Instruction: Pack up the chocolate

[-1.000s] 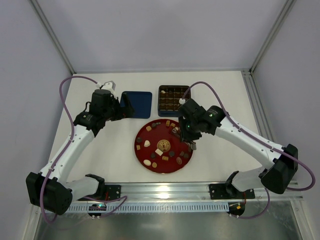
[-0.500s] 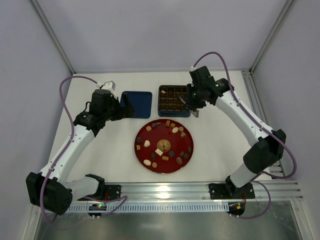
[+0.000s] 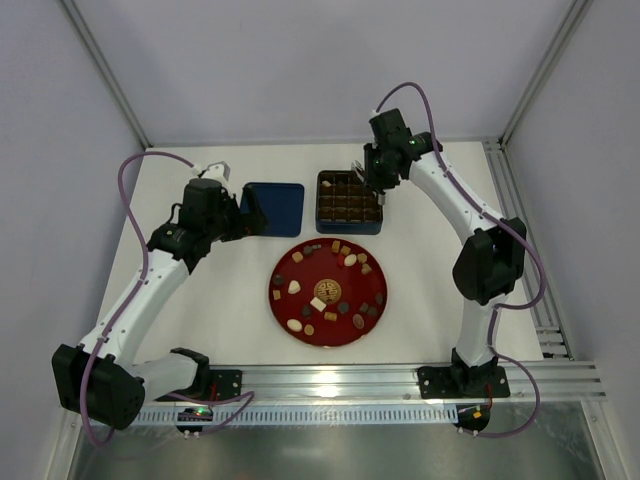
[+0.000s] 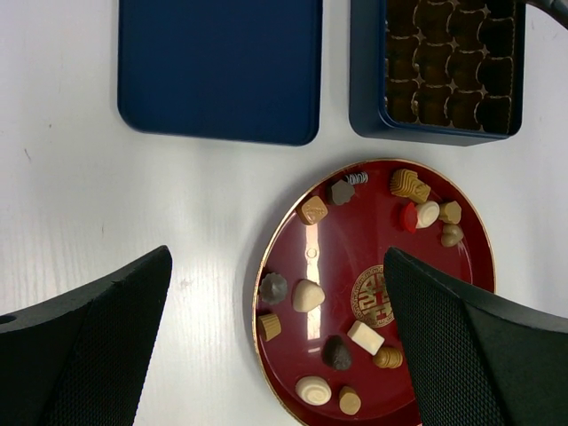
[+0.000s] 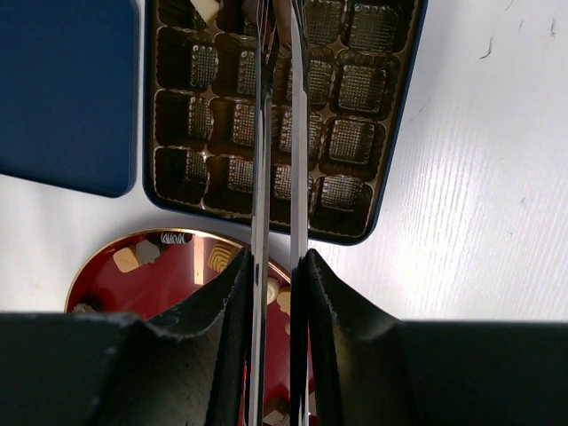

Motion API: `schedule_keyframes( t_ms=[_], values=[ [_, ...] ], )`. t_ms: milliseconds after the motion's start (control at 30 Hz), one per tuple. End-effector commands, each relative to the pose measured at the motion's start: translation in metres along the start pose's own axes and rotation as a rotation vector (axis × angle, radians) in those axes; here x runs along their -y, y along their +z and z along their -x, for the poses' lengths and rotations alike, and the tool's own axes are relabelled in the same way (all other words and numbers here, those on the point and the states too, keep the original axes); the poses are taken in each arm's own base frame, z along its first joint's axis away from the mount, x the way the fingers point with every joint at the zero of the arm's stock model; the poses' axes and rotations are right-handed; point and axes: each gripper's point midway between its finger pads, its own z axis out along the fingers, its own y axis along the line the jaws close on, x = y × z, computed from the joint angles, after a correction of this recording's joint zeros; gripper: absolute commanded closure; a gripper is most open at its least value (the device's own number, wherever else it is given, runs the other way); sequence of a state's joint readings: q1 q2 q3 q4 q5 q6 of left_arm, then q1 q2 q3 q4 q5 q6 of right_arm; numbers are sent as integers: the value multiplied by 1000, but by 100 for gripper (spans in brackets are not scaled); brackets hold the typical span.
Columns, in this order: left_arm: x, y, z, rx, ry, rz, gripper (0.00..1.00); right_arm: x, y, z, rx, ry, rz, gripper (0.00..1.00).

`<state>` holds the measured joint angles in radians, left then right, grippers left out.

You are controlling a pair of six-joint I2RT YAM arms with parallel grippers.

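Observation:
Several chocolates (image 3: 320, 304) lie spread on the round red plate (image 3: 375, 275), dark, light brown and cream; they also show in the left wrist view (image 4: 308, 295). The dark-blue tin (image 3: 347, 227) with its gridded insert stands behind the plate. My right gripper (image 3: 372, 172) is shut on a pair of metal tongs (image 5: 277, 133) and hovers over the tin (image 5: 395, 133); the tong tips reach the tin's far cells. One cream piece (image 5: 206, 9) sits in a far cell. I cannot tell whether the tips hold a piece. My left gripper (image 3: 250, 215) is open and empty, high above the blue lid's left front edge.
The tin's flat blue lid (image 3: 273, 208) lies left of the tin, also in the left wrist view (image 4: 220, 67). A rail runs along the table's right edge (image 3: 515, 215). White walls close in the back and sides.
My right arm has swung from above the plate's right side back to the tin, then further toward its far edge. The left arm has not moved.

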<state>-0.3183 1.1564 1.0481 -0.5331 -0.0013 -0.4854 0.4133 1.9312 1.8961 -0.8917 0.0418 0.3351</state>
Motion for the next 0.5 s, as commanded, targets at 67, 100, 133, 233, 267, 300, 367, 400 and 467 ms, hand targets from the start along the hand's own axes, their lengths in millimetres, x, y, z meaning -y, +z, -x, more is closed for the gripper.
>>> schedule_keyframes(
  t_ms=[67, 100, 133, 233, 267, 300, 367, 400, 467],
  values=[
    [-2, -2, 10, 39, 12, 11, 0, 2, -10, 25, 84, -8, 2, 78],
    [-2, -2, 10, 37, 14, 7, 0, 3, -8, 23, 81, -7, 0, 78],
    [-1, -1, 10, 37, 11, 7, 0, 3, -6, 22, 76, -8, -2, 78],
    [-1, -2, 10, 38, 11, 4, 0, 4, -1, 18, 63, -8, -3, 78],
    [-1, -2, 9, 36, 13, 5, 0, 5, 1, 17, 61, -8, -4, 78],
    [-1, -2, 9, 35, 12, 3, 0, 4, 1, 16, 61, -6, -4, 78],
    [-1, -2, 10, 37, 13, 3, 0, 5, 6, 15, 52, -5, -3, 78],
    [-1, -3, 9, 37, 13, 3, 0, 4, 7, 14, 49, -7, -2, 78],
    [-1, -3, 9, 37, 13, 3, 0, 4, 10, 13, 44, -9, -4, 77]
  ],
)
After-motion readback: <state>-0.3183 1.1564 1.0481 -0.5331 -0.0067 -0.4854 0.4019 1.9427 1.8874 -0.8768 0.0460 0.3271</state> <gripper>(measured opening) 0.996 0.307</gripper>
